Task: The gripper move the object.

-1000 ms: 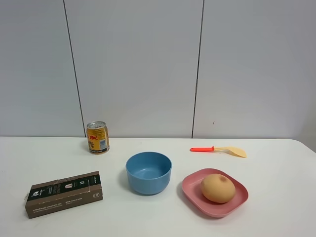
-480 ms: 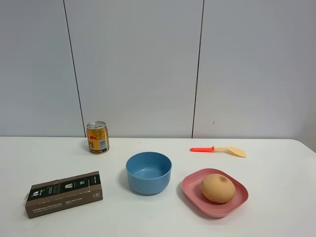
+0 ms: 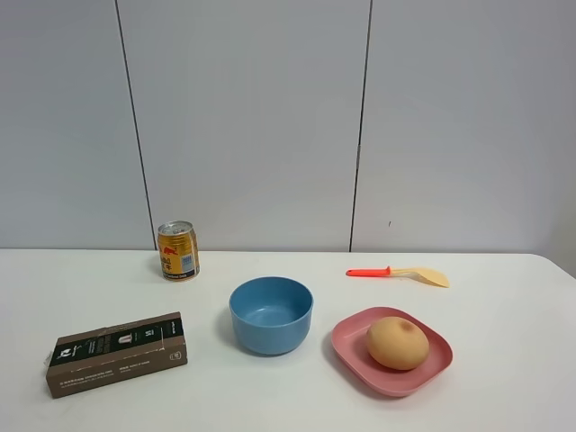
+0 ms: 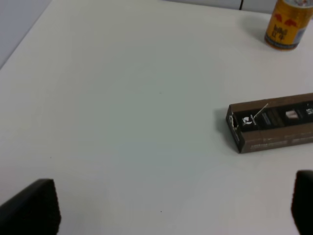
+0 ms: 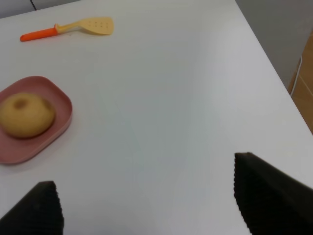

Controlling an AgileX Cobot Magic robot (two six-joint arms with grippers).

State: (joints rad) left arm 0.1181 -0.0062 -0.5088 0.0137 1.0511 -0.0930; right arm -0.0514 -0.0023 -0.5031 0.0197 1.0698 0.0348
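Observation:
The object, a round tan-orange ball (image 3: 397,343), lies on a pink plate (image 3: 346,346) at the front right of the white table. It also shows in the right wrist view (image 5: 25,114), on the plate (image 5: 62,115). My right gripper (image 5: 146,203) is open and empty, above bare table and well off to one side of the plate. My left gripper (image 4: 168,208) is open and empty over bare table, apart from the brown box (image 4: 274,122). Neither gripper shows in the exterior high view.
A blue bowl (image 3: 270,314) stands at the middle, left of the plate. A gold can (image 3: 178,251) stands at the back left. A brown box (image 3: 118,353) lies at the front left. An orange-handled spatula (image 3: 400,273) lies at the back right. The table's right edge (image 5: 274,63) is near.

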